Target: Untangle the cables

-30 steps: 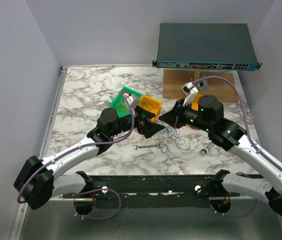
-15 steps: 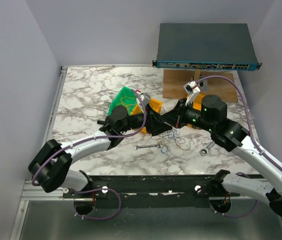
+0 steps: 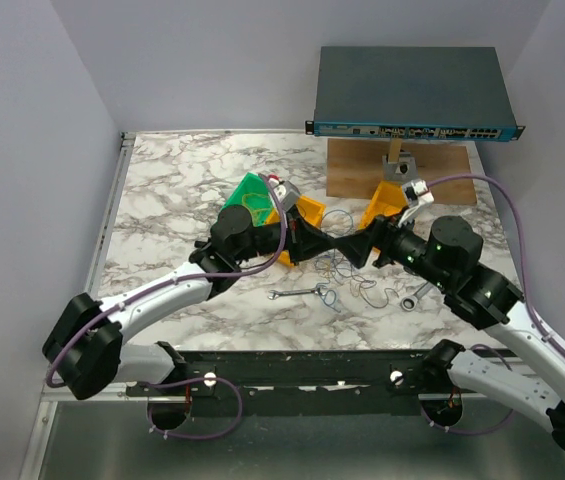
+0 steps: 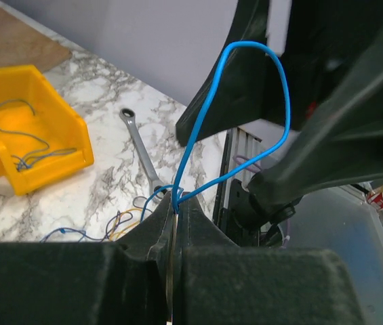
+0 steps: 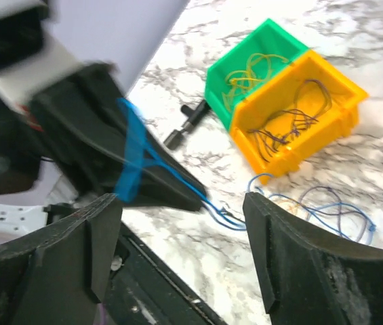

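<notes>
The cables (image 3: 347, 275) lie as a loose tangle of thin blue, yellow and dark wires on the marble table, below where the two grippers meet. My left gripper (image 3: 327, 243) is shut on one blue cable (image 4: 175, 203), which loops upward (image 4: 245, 45) from its closed jaws in the left wrist view. Facing it tip to tip, my right gripper (image 3: 357, 246) stands open, and the blue cable's loop lies between its fingers (image 5: 181, 203). In the right wrist view the blue cable (image 5: 133, 162) runs along the left gripper down to the tangle (image 5: 327, 210).
A green bin (image 3: 247, 200) holds yellow wires, and an orange bin (image 3: 304, 210) beside it holds dark ones. Another orange bin (image 3: 387, 198) sits at the wooden block (image 3: 357, 172) under the network switch (image 3: 412, 90). Two wrenches (image 3: 297, 293) (image 3: 414, 297) lie near the tangle.
My left gripper moved right to the centre and shut on the blue cable. The right gripper opened, let the cable go and drew back to the right.
</notes>
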